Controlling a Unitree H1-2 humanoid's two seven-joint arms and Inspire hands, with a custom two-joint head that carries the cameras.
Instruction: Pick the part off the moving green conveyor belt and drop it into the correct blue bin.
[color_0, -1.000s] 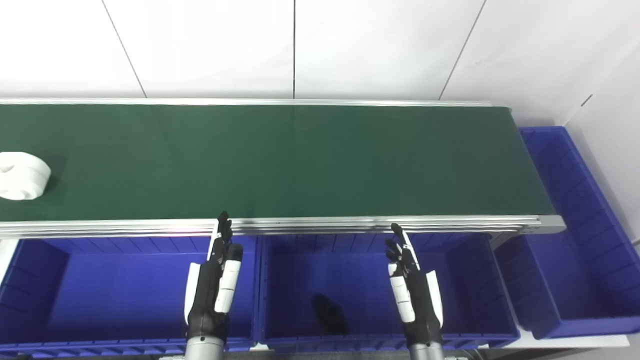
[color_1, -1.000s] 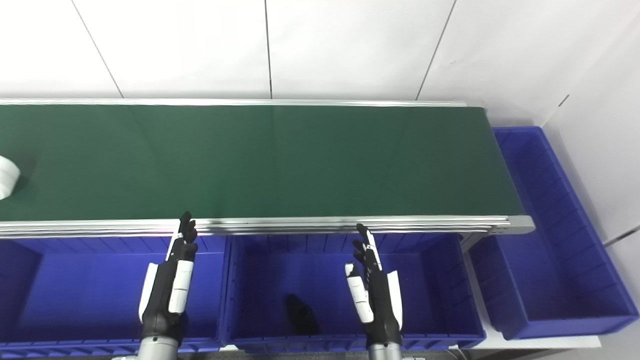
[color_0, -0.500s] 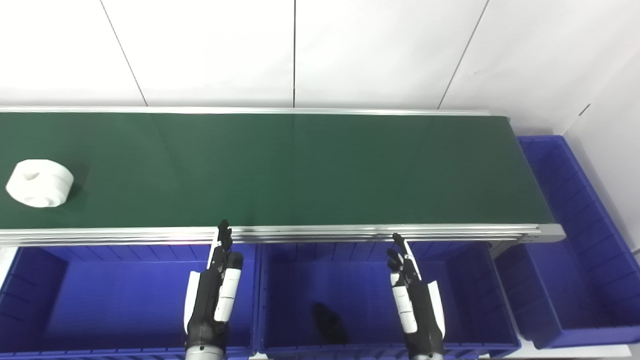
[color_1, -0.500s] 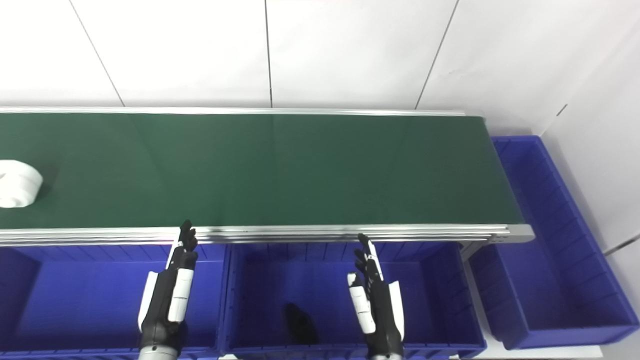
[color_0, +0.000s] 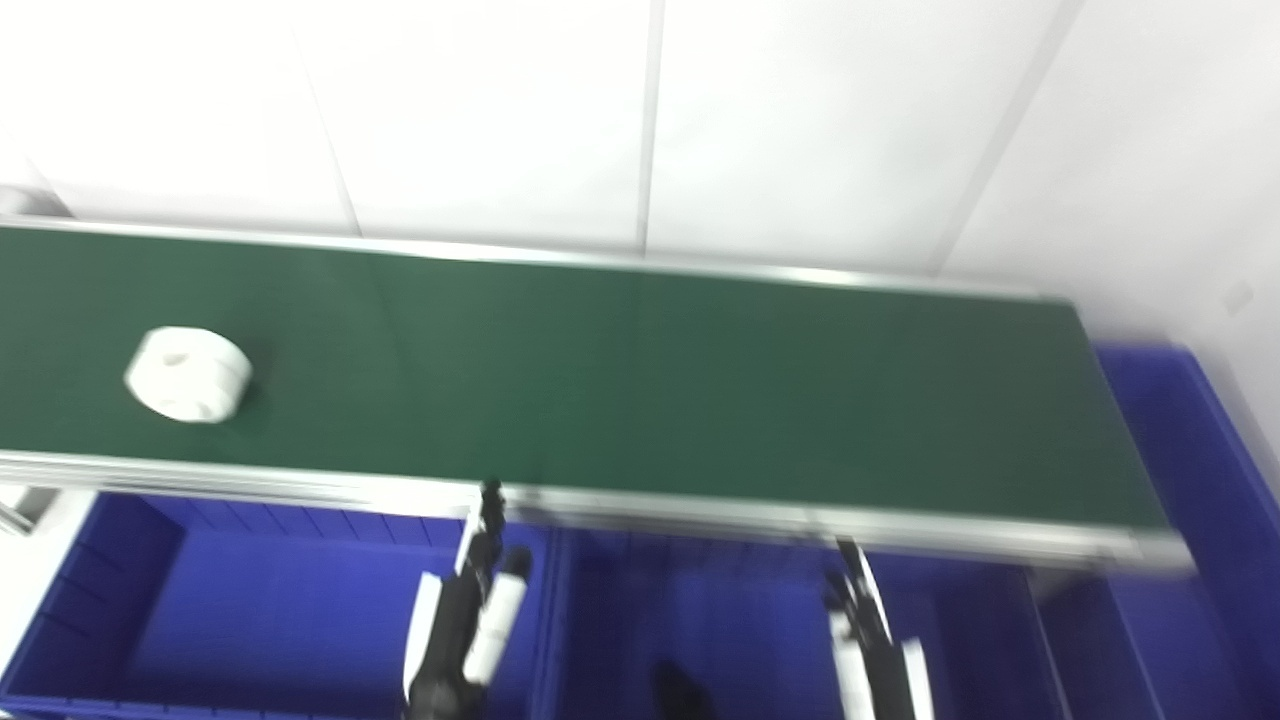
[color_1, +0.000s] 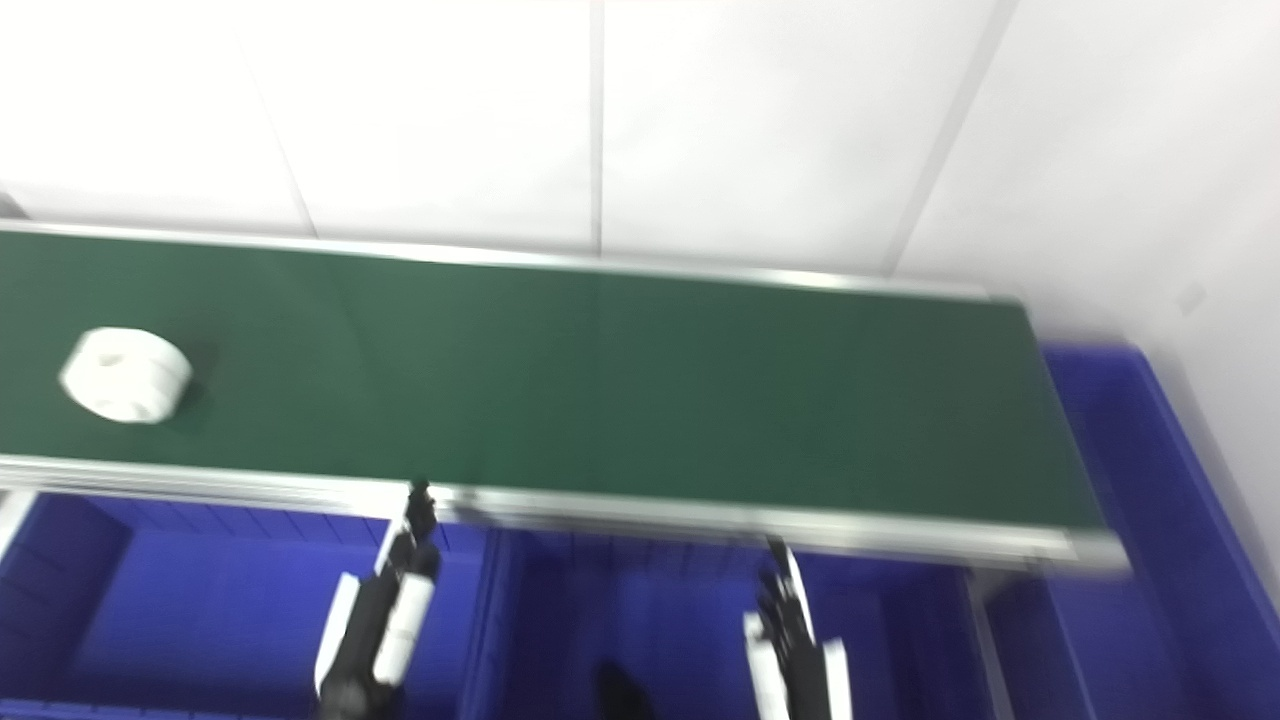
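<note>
A white round part with holes in its top lies on the green conveyor belt at the far left, near the belt's front edge. It also shows in the right eye view. My left hand is open and empty over the left blue bin, fingers pointing at the belt's front rail. My right hand is open and empty over the middle blue bin, partly cut off by the picture's bottom edge. Both hands are well to the right of the part.
A dark part lies in the middle bin. A third blue bin stands past the belt's right end. A metal rail runs along the belt's front. A white tiled wall stands behind.
The camera has tilted and turned, so the whole picture has shifted and blurred. The white part has travelled right along the belt. Both hands stay open over their bins.
</note>
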